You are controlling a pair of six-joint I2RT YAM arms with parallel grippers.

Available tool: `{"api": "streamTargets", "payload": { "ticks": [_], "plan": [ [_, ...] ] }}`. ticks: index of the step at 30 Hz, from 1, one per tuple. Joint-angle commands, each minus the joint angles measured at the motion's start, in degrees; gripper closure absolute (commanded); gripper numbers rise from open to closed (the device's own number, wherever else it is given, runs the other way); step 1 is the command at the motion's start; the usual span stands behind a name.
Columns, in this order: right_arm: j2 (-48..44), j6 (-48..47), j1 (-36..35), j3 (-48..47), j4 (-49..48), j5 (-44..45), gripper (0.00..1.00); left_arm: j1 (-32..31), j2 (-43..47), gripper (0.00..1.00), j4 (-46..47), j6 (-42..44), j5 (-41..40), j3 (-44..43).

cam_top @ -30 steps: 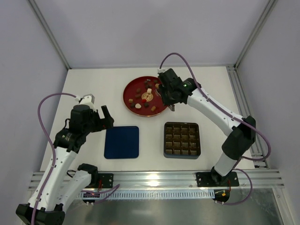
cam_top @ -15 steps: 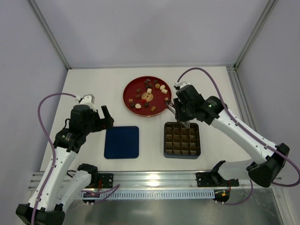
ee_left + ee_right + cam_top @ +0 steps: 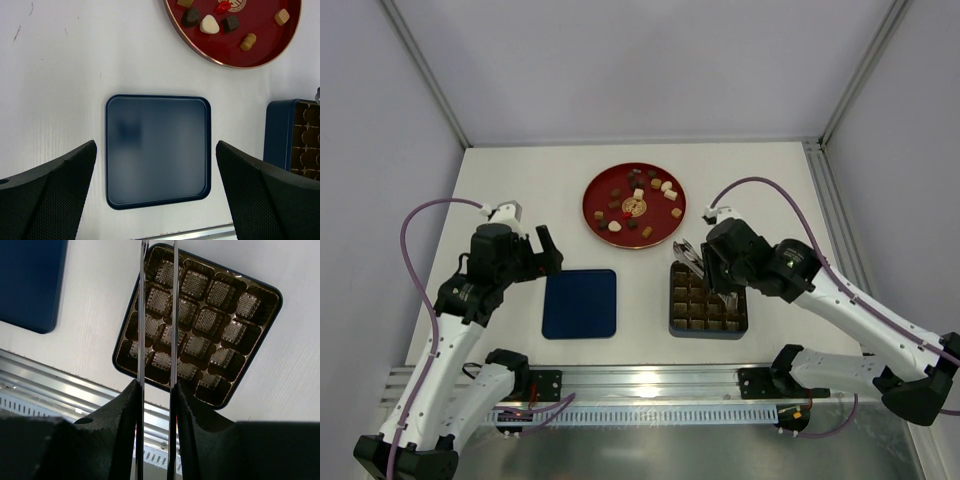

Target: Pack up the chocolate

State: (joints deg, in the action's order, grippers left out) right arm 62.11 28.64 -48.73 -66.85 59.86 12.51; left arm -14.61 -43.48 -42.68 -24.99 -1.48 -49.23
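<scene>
- Chocolate [image 3: 616, 227] bits lie on the red plate [image 3: 587, 205] at the far middle of the tabletop.
- We see every cell of the brown tray [image 3: 198, 346], near the front edge, bare.
- Our right gripper [image 3: 156, 387] pinches thin metal tongs [image 3: 173, 315] over the tray; we cannot tell if they carry a bit.
- Our left gripper [image 3: 155, 145] hangs wide open over the blue lid [image 3: 157, 115].
- We think nearly all the packing is left.

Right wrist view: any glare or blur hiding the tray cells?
Right wrist view: tray cells sharp, small glints on their ribbed floors; the tweezers cross the left columns; the metal rail is washed out bright. Left wrist view: the blue lid shows a smudgy dark reflection, upper left.
</scene>
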Motion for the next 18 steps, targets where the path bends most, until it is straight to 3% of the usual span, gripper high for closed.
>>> {"api": "streamTargets", "payload": {
  "ticks": [1, 18],
  "plan": [
    [-2.60, 3.60, -1.36, 1.63, 0.52, 1.37, 0.65, -0.15, 0.24, 0.00, 1.54, 0.74, -0.28, 0.01],
    [-4.45, 6.60, -4.88, 5.41, 1.58, 2.25, 0.65, -0.15, 0.24, 0.00, 1.54, 0.74, -0.28, 0.01]
  ]
}}
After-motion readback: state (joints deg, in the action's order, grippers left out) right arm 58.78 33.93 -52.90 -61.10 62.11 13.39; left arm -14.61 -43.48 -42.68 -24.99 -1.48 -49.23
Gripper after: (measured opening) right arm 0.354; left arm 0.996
